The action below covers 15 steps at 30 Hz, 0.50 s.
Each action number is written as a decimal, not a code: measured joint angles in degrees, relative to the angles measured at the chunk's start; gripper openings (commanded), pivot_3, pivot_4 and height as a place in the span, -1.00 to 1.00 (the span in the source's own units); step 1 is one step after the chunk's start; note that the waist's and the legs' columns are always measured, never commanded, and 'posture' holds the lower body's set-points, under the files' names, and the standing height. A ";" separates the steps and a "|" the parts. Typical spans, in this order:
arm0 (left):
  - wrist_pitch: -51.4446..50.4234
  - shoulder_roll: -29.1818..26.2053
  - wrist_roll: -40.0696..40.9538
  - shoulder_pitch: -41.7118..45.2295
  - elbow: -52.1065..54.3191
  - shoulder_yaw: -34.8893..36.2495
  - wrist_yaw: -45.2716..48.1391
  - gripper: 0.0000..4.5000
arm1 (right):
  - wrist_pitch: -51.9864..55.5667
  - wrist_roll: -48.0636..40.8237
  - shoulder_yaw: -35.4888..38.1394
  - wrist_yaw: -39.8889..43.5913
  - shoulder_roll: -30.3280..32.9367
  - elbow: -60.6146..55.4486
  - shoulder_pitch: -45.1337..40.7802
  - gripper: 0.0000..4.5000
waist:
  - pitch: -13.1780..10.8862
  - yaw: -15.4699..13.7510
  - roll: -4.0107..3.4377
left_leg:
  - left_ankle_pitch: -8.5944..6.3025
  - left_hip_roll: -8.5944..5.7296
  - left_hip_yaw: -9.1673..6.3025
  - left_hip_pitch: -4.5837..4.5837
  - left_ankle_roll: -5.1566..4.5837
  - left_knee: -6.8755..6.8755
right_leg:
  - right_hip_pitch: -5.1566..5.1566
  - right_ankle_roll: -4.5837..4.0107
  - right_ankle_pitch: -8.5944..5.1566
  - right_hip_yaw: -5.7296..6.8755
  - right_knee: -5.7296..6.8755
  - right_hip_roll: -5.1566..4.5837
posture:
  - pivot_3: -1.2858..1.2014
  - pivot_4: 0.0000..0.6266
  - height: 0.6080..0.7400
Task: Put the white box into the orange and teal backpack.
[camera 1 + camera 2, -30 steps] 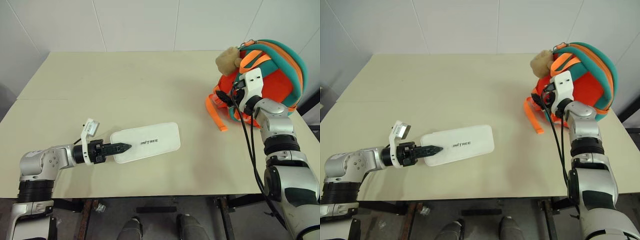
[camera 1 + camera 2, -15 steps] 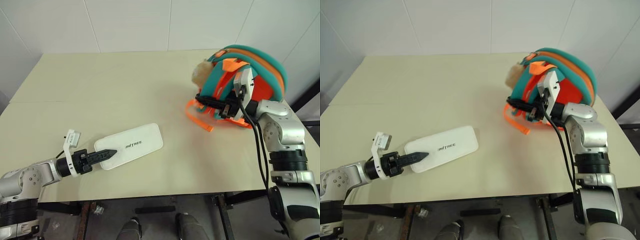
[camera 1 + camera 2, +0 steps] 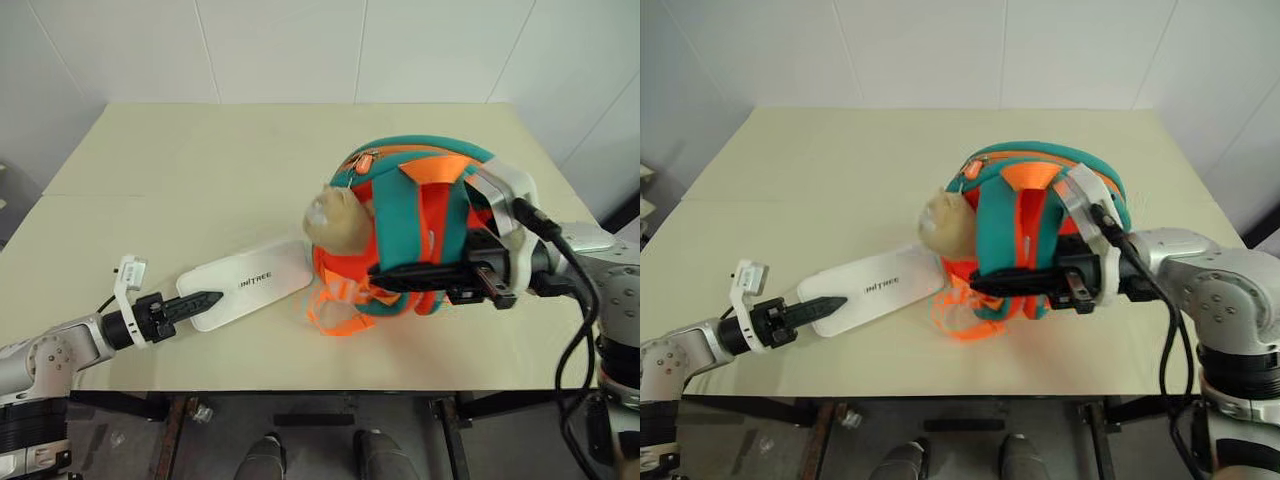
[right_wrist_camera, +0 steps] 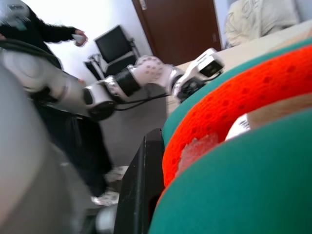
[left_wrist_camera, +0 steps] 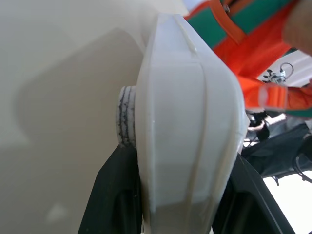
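Note:
The white box is held just above the table with dark lettering on top. My left gripper is shut on its near-left end, and the left wrist view has the box between the black fingers. The orange and teal backpack stands at the table's middle right, its tan plush head over the box's far end. My right gripper reaches in level from the right, shut on the backpack's teal and orange straps. Orange mesh lies beside one finger.
The beige table has free room at the back and left; its front edge runs just below both arms. Loose orange webbing hangs at the backpack's front. A person stands in the background of the right wrist view.
My right gripper has closed on the backpack and pulled it from the far right corner to the middle, up against the box. The left gripper with the box shifted slightly left. The camera also moved.

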<state>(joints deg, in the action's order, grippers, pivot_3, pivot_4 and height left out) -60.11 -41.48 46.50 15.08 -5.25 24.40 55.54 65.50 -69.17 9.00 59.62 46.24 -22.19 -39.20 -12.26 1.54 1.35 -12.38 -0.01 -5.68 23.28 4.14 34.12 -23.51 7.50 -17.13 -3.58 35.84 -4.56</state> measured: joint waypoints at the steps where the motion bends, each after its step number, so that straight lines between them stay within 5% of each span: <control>1: 0.12 0.01 0.56 -0.20 0.12 0.53 0.00 -0.44 | 0.64 -0.77 0.37 0.34 1.12 -0.12 0.48 -1.00 | 0.00 -0.01 0.00 | 0.00 0.00 0.00 0.00 0.00 0.00 | 0.00 -0.01 0.00 0.01 -0.01 0.00 | 0.03 -0.52 1.00; 6: 0.10 0.23 3.58 -0.47 2.77 2.87 -0.36 -0.44 | 0.37 -0.43 -0.02 4.07 4.65 -0.47 5.07 -1.00 | 0.01 0.01 0.03 | -0.02 -0.01 0.03 0.01 -0.02 0.01 | 0.01 0.00 0.00 0.01 -0.03 0.00 | 0.03 -0.52 1.00; 15: 0.50 -2.09 11.60 4.18 11.61 6.12 0.44 -0.44 | -9.59 13.70 -6.87 10.13 7.02 3.42 8.38 -1.00 | 0.01 0.12 0.08 | -0.01 0.00 0.08 0.00 -0.01 0.05 | 0.02 0.02 0.01 -0.01 -0.02 0.03 | 0.03 -0.52 1.00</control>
<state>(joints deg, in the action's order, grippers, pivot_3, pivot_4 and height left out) -59.60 -43.57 58.10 19.26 6.36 30.51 55.98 55.91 -55.47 2.14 69.75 53.26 -18.77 -30.83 -12.25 1.66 1.43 -12.40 -0.01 -5.61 23.28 4.13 34.17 -23.49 7.52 -17.12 -3.59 35.82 -4.53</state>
